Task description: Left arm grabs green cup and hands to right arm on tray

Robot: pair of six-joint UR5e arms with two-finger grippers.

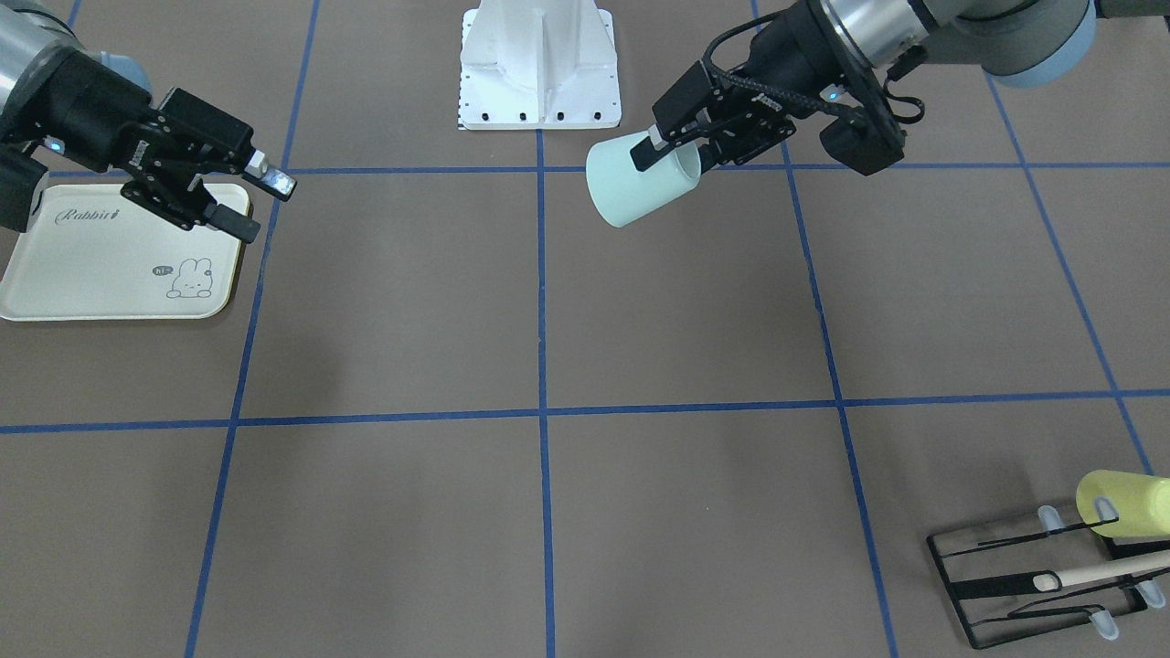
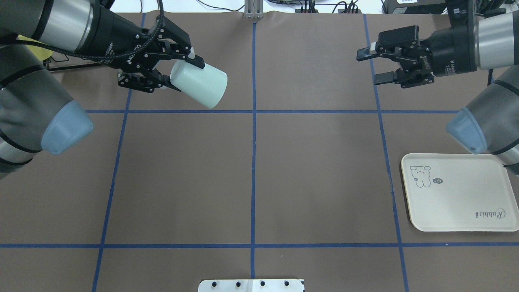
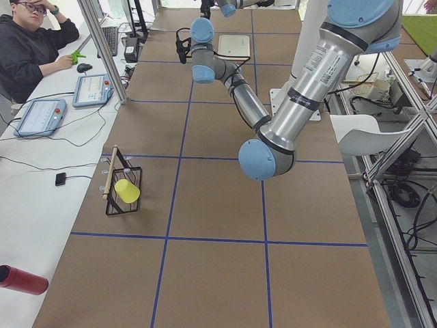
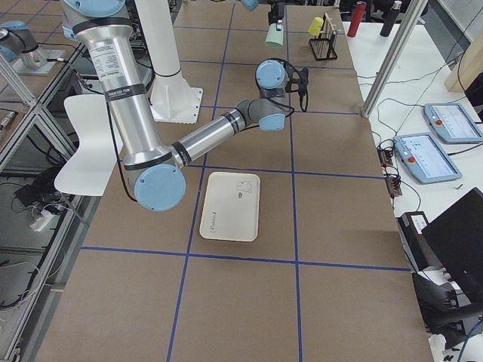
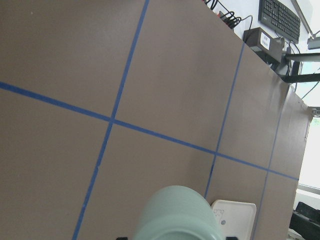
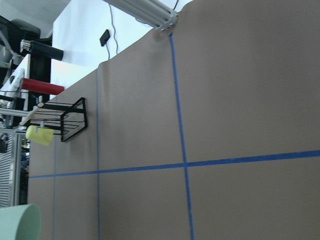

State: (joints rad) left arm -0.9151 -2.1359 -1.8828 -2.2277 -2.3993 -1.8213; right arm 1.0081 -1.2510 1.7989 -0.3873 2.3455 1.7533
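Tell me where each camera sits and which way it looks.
Front-facing: across the table, facing the robot's base; left gripper holds the green cup, right gripper open.
Overhead: behind the robot, looking down; both arms.
Exterior left: table's left end; left arm near.
Exterior right: opposite end; right arm near.
Left wrist: past the cup toward the tray.
Right wrist: toward the wire rack.
Both wrist views share the cup.

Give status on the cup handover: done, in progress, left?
Done: the left hand grips the green cup by its rim, lifted in the air and tipped sideways. In hand: the cup is on the left side, and the right hand is open, well apart from it. Left: the handover itself, then setting the cup on the bare tray.
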